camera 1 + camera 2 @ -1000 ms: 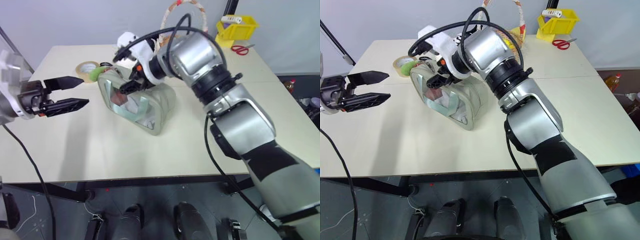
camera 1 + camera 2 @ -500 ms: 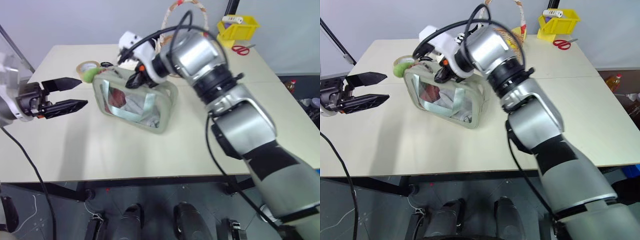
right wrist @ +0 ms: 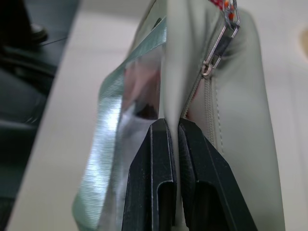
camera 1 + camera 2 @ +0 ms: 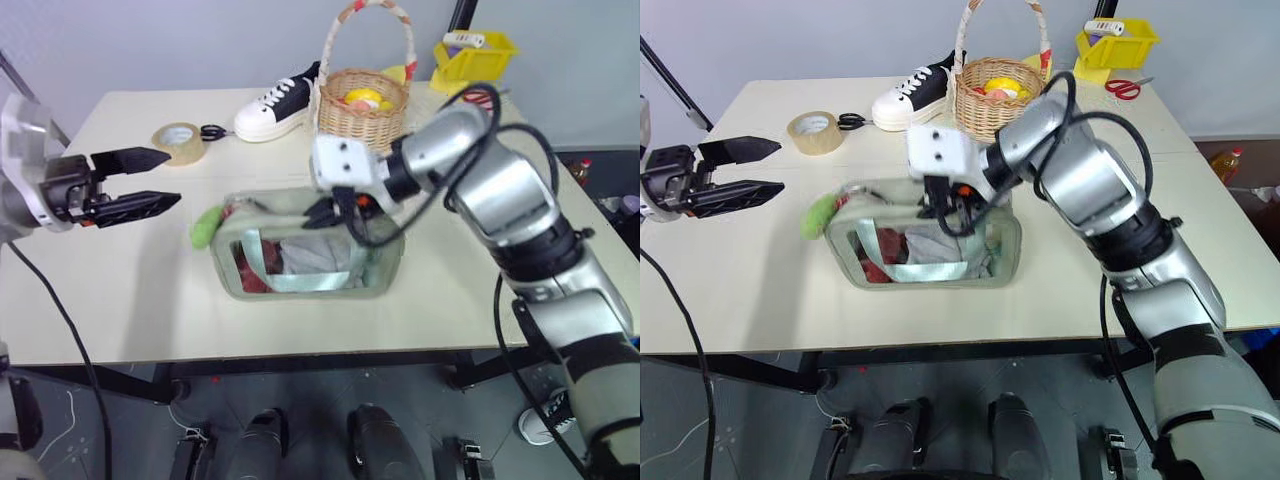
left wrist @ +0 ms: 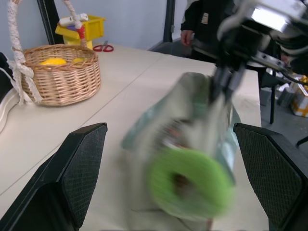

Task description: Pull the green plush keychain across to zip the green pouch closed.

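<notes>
No brand or lettering can be read on anything here. The green pouch (image 4: 305, 250) stands upright near the table's (image 4: 120, 310) middle, long axis running left to right, its clear window crossed by green straps facing the front edge. The green plush keychain (image 4: 206, 226) hangs off the pouch's left end, at about nine o'clock from it. The right gripper (image 4: 335, 205) pinches the pouch's top fabric beside the zipper, fingers (image 3: 159, 159) pressed together on it. The left gripper (image 4: 145, 180) hovers at ten o'clock from the keychain, fingers spread apart and holding nothing. At twelve o'clock sit a wicker basket (image 4: 362, 110) and a sneaker (image 4: 275, 95), and at about ten o'clock from the pouch a tape roll (image 4: 177, 140).
</notes>
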### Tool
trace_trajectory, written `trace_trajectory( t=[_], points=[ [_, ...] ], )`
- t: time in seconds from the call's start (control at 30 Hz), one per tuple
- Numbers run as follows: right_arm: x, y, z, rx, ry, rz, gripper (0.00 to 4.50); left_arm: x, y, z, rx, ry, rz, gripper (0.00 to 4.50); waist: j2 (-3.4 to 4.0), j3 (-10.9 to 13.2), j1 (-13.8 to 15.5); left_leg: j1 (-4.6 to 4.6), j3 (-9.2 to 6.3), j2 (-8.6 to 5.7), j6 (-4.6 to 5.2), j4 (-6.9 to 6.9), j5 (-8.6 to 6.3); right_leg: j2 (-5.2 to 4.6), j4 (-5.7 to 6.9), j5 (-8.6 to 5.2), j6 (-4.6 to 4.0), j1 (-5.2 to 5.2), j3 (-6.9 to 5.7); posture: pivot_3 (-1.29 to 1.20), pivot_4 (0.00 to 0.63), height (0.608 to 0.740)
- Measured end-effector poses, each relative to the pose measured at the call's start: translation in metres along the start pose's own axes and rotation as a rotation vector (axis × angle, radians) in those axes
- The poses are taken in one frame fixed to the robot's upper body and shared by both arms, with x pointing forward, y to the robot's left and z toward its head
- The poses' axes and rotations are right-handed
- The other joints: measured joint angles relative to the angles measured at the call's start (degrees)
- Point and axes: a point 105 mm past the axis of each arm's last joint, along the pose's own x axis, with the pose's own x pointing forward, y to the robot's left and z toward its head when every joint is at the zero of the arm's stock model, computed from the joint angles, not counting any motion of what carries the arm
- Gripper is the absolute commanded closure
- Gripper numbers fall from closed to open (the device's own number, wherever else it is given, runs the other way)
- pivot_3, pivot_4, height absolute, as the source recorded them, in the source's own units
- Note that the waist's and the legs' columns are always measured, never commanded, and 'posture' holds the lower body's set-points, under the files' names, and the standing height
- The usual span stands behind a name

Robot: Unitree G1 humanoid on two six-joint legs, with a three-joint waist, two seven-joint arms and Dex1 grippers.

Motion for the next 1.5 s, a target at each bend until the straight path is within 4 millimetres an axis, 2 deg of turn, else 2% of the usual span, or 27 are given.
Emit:
trace_trajectory(
  t=[0.17,0.3,0.47,0.77,0.9,1.03,1.17,1.27,1.47,1.5],
  points=[
    [0.0,0.007,0.002,-0.014,0.006,-0.01,4.45,0.004,0.001,-0.003,-0.012,0.006,-0.017,0.0,-0.01,-0.01,-0.03,0.01,-0.03,0.0,0.0,0.05,0.0,0.02,0.02,0.0,0.0,0.04,-0.02,0.0,0.15,0.695],
    [0.002,0.009,-0.006,0.014,0.018,-0.02,2.99,0.008,0.0,-0.006,-0.016,0.019,-0.032,0.0,-0.01,-0.01,-0.02,0.02,-0.02,0.0,0.0,0.04,0.0,0.0,0.01,0.0,0.0,0.04,-0.01,0.0,0.15,0.695],
    [0.0,0.008,-0.014,0.087,0.04,-0.046,0.42,0.007,-0.002,-0.015,-0.033,0.046,-0.036,0.0,-0.01,-0.01,-0.05,0.02,-0.02,0.03,0.0,0.03,0.0,-0.01,0.01,0.0,0.0,0.04,-0.01,0.0,0.15,0.695],
    [-0.046,0.005,-0.015,0.168,0.011,-0.115,0.42,0.003,-0.006,-0.022,-0.051,0.086,-0.038,0.0,-0.01,-0.01,0.19,0.02,-0.02,0.02,0.01,0.04,0.0,-0.07,-0.01,0.0,0.0,0.08,-0.02,0.0,0.15,0.695],
    [-0.063,0.013,-0.022,0.18,0.03,-0.143,0.42,0.004,-0.007,-0.022,-0.048,0.087,-0.044,0.0,-0.01,-0.01,0.2,0.02,-0.01,0.02,0.01,0.01,0.0,-0.07,-0.04,0.0,0.0,0.08,-0.02,0.0,0.15,0.695],
    [-0.058,0.026,-0.038,0.228,0.051,-0.125,0.42,0.005,-0.008,-0.022,-0.051,0.09,-0.056,0.0,-0.01,0.0,-0.05,0.04,0.01,0.03,0.02,0.01,0.0,-0.06,-0.03,0.0,0.0,0.08,-0.01,0.0,0.15,0.695],
    [-0.055,0.028,-0.038,0.221,0.05,-0.141,0.42,0.006,-0.009,-0.023,-0.052,0.092,-0.061,0.0,0.0,0.0,0.01,0.05,0.01,0.05,0.02,0.0,0.0,-0.06,-0.03,0.0,0.0,0.08,0.0,0.0,0.15,0.695],
    [-0.052,0.029,-0.047,0.243,0.057,-0.153,1.28,0.006,-0.01,-0.023,-0.054,0.094,-0.066,0.0,0.0,0.0,0.15,0.05,0.02,0.04,0.02,0.01,0.0,-0.08,-0.03,0.0,0.0,0.09,0.0,0.0,0.15,0.695],
    [-0.052,0.023,-0.058,0.238,0.08,-0.205,4.46,0.005,-0.012,-0.026,-0.055,0.117,-0.076,0.0,0.0,0.0,0.22,0.05,0.02,0.03,0.03,0.01,0.01,-0.08,-0.03,0.0,0.0,0.1,0.0,0.0,0.15,0.695],
    [-0.052,0.023,-0.058,0.237,0.081,-0.206,4.46,0.004,-0.012,-0.026,-0.055,0.122,-0.076,0.0,0.0,0.0,0.21,0.05,0.02,0.04,0.02,0.01,0.01,-0.08,-0.03,0.0,0.0,0.1,0.0,0.0,0.15,0.695]
  ],
)
